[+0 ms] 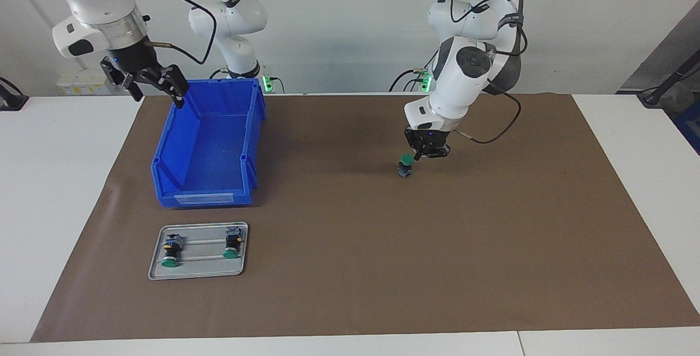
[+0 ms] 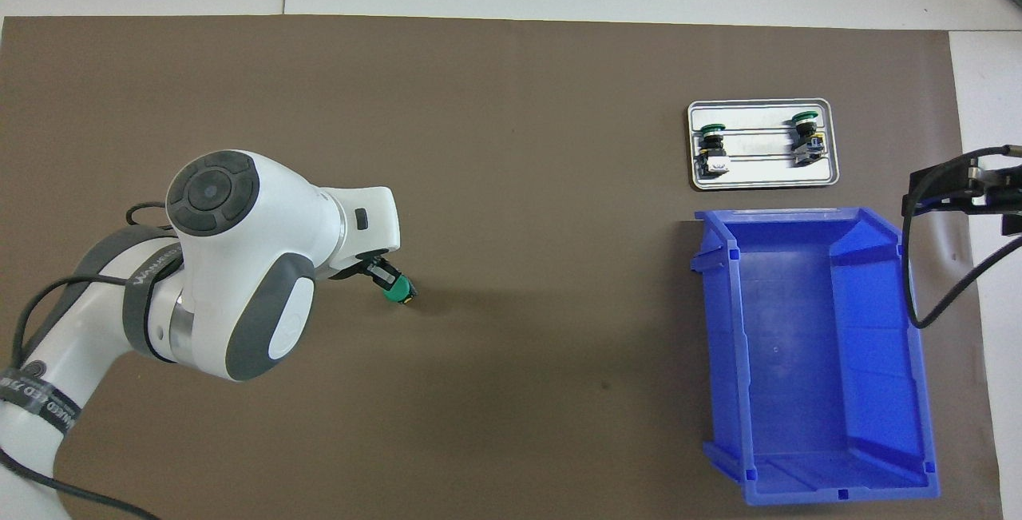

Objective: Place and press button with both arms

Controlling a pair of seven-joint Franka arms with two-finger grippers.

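One button (image 1: 405, 165) stands upright on the brown mat, green cap up; the overhead view shows its cap (image 2: 397, 290). My left gripper (image 1: 418, 157) is shut, its fingertips meeting well above that cap on the side toward the left arm's end; from above, the left gripper (image 2: 385, 278) overlaps the cap's rim. It holds nothing. My right gripper (image 1: 158, 95) hangs open and empty over the blue bin's end farther from the robots, where that arm waits. The overhead view shows only part of the right gripper (image 2: 954, 194).
A blue bin (image 1: 164, 160), (image 2: 914, 360) sits empty toward the right arm's end. Beside it, farther from the robots, a small metal tray (image 1: 198, 274), (image 2: 762, 178) carries two more green-capped buttons (image 1: 170, 250), (image 1: 232, 244) lying on their sides.
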